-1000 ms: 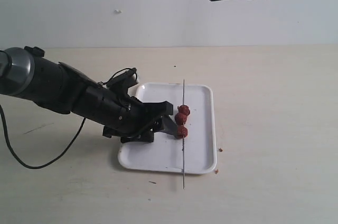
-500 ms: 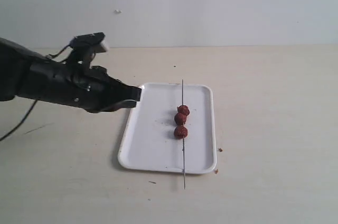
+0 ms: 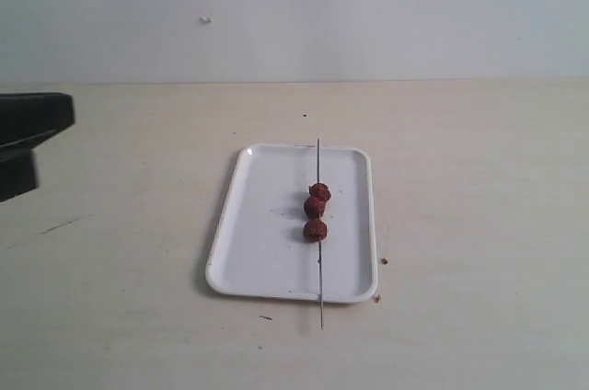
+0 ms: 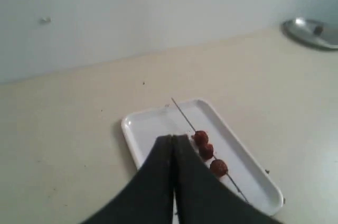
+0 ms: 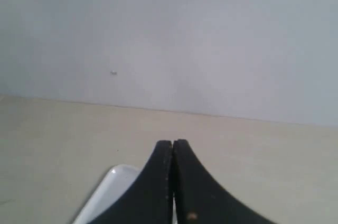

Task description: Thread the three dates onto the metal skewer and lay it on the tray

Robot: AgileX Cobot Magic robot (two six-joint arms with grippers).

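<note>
Three dark red dates (image 3: 316, 211) sit in a row on the thin metal skewer (image 3: 319, 261), which lies lengthwise on the white tray (image 3: 267, 261); its near tip sticks out past the tray's front rim. From the left wrist I see the same dates (image 4: 206, 151), skewer (image 4: 182, 113) and tray (image 4: 142, 129) below my left gripper (image 4: 172, 138), which is shut and empty, well clear of them. Only the left gripper's dark tip (image 3: 32, 128) shows at the exterior view's left edge. My right gripper (image 5: 172, 142) is shut and empty, high over a tray corner (image 5: 113, 182).
Small dark crumbs (image 3: 384, 261) lie on the tabletop by the tray's front right corner, and another speck (image 3: 265, 318) lies in front of the tray. A shiny metal dish (image 4: 311, 31) rests at the far side of the table in the left wrist view.
The left arm has pulled back leftward from the tray, nearly out of the exterior view. The skewer with the dates stays on the tray. The right gripper left that view earlier.
</note>
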